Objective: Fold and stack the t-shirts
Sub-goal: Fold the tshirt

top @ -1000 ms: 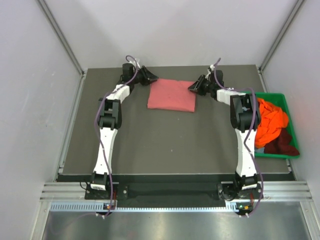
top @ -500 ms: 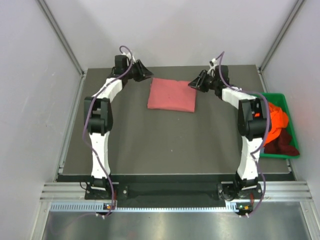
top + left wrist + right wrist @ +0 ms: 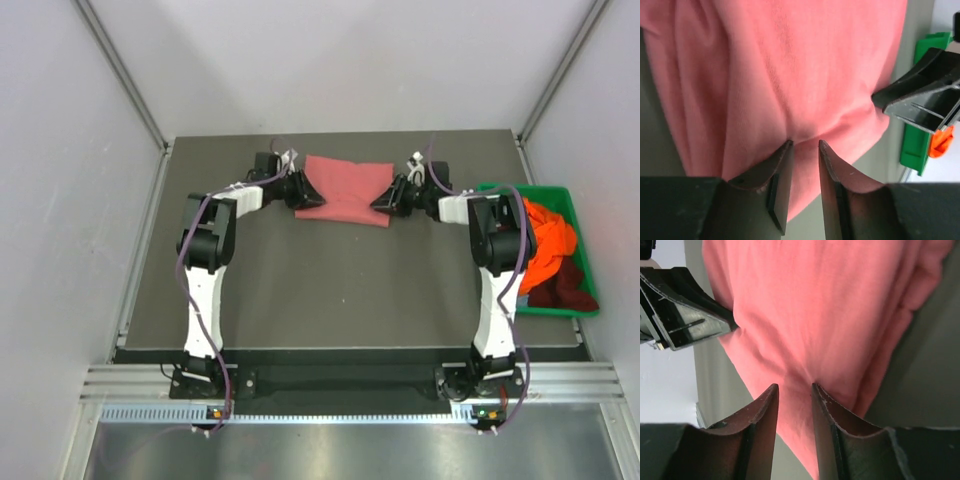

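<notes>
From above and behind the arm bases we look down on the whole tabletop (image 3: 330, 290). Our wrist views sit very close, facing out past the left claw (image 3: 805, 146) and right claw (image 3: 792, 387) onto the salmon-pink t-shirt (image 3: 345, 190). All three views share it, and each wrist view catches the opposite claw.

Dark grey matte table (image 3: 330, 280). Pink tee (image 3: 343, 190) lies folded at far centre, L + R edges bunched up, rest flat on the top. Green bin (image 3: 540, 190) sits at table's R edge w/ orange tee (image 3: 545, 245) + maroon tee (image 3: 565, 285) heaped inside.
</notes>
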`<state>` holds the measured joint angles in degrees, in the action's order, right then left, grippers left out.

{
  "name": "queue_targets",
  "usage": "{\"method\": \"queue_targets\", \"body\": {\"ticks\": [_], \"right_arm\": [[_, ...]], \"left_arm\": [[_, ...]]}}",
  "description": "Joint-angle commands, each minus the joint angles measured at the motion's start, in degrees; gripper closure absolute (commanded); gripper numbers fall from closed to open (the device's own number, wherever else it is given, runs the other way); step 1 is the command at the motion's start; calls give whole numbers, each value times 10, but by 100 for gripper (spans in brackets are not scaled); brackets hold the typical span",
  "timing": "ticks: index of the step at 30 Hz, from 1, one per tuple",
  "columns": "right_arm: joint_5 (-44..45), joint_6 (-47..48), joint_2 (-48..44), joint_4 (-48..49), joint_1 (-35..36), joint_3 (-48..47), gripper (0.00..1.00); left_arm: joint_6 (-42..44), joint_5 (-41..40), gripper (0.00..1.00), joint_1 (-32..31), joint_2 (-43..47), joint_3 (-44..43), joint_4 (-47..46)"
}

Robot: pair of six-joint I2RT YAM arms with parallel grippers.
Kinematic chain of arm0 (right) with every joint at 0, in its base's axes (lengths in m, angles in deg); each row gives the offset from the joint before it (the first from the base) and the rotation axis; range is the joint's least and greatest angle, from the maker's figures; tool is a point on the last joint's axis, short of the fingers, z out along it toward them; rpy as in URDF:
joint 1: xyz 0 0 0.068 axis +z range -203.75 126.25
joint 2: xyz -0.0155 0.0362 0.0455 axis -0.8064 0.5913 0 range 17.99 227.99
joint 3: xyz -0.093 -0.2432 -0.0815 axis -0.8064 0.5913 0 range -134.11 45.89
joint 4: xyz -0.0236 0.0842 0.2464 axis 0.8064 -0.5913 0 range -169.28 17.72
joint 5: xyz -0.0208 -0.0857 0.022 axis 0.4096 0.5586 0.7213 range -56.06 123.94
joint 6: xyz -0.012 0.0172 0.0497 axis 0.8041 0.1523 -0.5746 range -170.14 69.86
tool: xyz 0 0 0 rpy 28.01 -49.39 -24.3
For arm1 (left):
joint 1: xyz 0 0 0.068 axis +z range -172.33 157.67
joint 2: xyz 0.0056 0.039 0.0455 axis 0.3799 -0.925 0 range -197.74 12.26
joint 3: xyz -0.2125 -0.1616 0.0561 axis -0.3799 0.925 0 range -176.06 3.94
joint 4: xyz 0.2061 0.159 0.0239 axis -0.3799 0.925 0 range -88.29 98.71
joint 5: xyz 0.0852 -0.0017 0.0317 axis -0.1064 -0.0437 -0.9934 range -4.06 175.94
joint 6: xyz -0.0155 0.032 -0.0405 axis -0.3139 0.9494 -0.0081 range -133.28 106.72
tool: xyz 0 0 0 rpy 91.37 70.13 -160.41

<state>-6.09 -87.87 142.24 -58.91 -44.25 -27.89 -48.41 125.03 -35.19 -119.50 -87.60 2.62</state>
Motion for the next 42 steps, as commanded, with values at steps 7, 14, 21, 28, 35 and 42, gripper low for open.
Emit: {"method": "queue_targets", "body": {"ticks": [7,14,21,28,35,42], "right_arm": [[-15,26,-90,-8,-33,65,65],[14,55,-194,-103,-23,67,64],[-24,35,-123,-66,-1,51,66],[-32,77,-29,-127,7,11,70],[26,96,-51,-156,-17,44,76],[86,122,-104,-229,-17,49,75]], "left_arm": [[38,-60,65,35,64,-39,112],[84,-73,60,34,163,-111,227],[12,12,61,19,160,21,70],[41,-25,65,13,78,37,104],[72,-169,69,28,96,42,189],[99,-204,68,33,118,-28,284]]}}
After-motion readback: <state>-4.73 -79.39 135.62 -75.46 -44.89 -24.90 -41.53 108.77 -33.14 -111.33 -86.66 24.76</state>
